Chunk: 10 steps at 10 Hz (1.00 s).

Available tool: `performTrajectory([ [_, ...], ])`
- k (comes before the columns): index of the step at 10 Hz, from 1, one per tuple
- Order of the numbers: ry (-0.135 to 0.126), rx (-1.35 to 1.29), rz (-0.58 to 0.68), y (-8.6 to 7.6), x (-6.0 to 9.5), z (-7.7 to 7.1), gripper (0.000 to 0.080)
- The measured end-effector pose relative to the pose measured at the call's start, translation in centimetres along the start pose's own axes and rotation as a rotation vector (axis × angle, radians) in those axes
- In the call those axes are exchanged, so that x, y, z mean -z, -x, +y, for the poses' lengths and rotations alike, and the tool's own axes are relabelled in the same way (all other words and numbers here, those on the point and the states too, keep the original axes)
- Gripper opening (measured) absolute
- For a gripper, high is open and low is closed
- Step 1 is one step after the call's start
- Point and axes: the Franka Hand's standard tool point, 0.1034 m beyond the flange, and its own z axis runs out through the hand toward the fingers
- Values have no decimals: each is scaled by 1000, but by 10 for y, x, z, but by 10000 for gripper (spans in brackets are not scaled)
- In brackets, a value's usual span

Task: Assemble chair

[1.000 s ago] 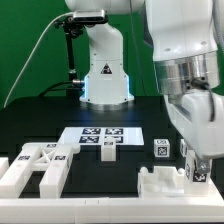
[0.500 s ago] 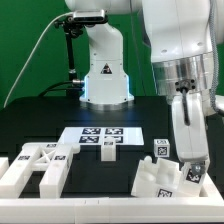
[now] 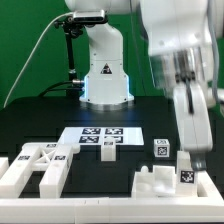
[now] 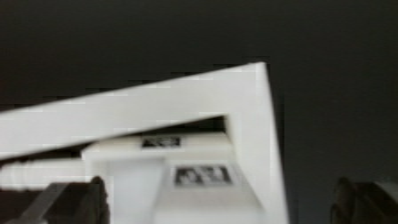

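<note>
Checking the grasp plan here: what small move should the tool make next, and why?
Probably rise a little: the tool hangs open over the white chair part at the exterior view's right, its fingers spread wide in the wrist view, gripping nothing.

Matte black across the table [image 3: 40, 125]; flat green on the backdrop [image 3: 20, 40] behind it. Glossy white on the robot arm [image 3: 105, 65]. Plain white on the chair parts [image 3: 38, 168], marked with black-and-white square tags [image 3: 161, 146]. Same white and similar black-and-white squares on the marker board [image 3: 100, 138]. In the wrist view, blurred white against black, with dark tag patterns.
</note>
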Motion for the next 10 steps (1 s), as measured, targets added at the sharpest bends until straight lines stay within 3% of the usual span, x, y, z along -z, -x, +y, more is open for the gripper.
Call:
performTrajectory([
  [1,-23,26,-16,-2,23,-9,646],
  [2,-30,23,-22,-1,32,-14,646],
  [8,-27,93,-17,-4,30,-12,649],
  [10,-5,226,-7,-29,35,7,649],
])
